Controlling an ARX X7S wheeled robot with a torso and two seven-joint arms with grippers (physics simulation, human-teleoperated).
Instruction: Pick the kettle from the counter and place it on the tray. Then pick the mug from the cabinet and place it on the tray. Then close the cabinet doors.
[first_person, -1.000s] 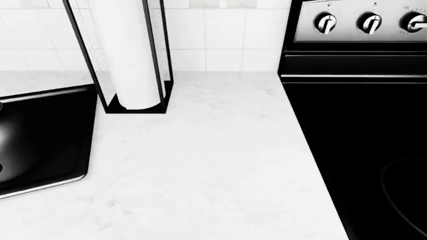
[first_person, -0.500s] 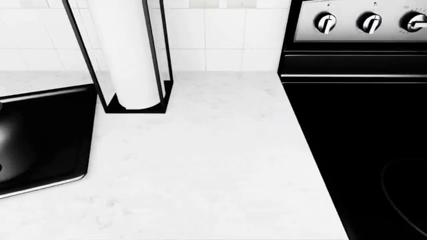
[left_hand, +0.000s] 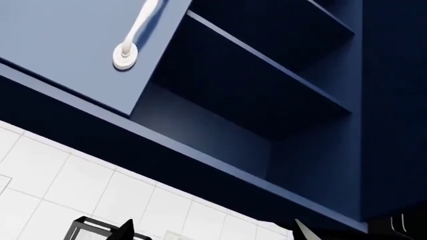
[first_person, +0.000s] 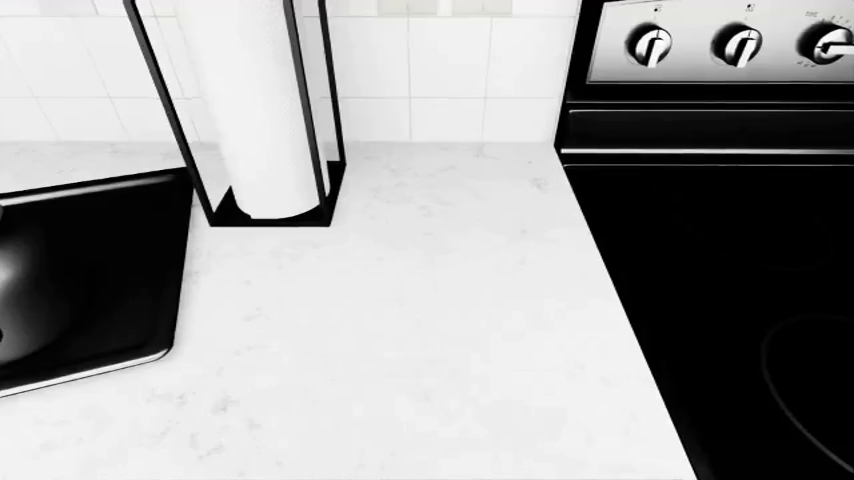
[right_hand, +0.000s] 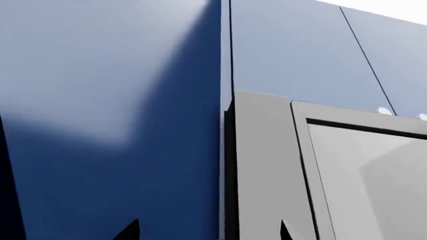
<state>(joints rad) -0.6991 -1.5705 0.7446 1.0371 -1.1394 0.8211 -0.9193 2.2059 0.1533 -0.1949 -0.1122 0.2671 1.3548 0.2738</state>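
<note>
Left gripper (left_hand: 212, 231) fingertips spread wide, empty, open blue cabinet (left_hand: 267, 100) shelves beyond them. Right gripper (right_hand: 208, 231) fingertips also wide, empty, facing open blue door (right_hand: 107, 100).

No readable text; stove knob (first_person: 739, 44) markings too small.

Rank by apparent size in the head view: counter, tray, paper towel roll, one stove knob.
1. counter, largest.
2. tray and paper towel roll: similar visible area, both cut off by the frame, so unranked.
3. stove knob, smallest.
</note>
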